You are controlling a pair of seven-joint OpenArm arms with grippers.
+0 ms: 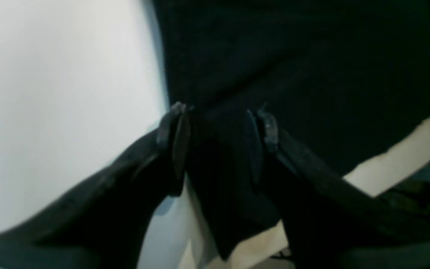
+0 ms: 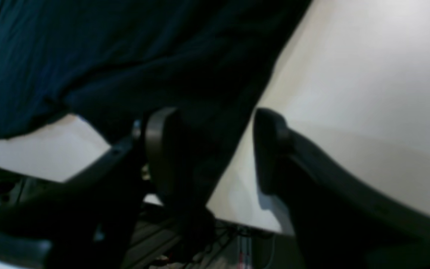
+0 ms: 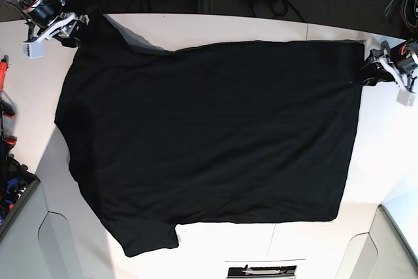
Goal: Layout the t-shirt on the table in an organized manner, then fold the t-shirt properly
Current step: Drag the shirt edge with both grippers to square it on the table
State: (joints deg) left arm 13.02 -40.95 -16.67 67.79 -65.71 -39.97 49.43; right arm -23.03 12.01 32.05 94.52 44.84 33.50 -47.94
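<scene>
Layout step, near done: t-shirt (image 3: 209, 142) lies spread flat over most of the table (image 3: 385, 155). Left gripper (image 1: 218, 129) w/ jaws apart, hem corner cloth below them at far edge. Right gripper (image 2: 207, 149) likewise wide above sleeve cloth. Next: lower, grasp for 1st fold.

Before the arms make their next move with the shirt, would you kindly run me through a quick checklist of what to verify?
1. T-shirt spread flat on the table: mostly ok; far sleeve near the right gripper looks bunched.
2. Left gripper at the shirt's far corner, cloth below its parted fingers: ok; no grip yet.
3. Right gripper: cloth lies below the fingers, jaws apart: not ok for a pull.
4. Near hem and near sleeve straight: ok.
5. Cloth over the table's far edge: cannot tell.
</scene>
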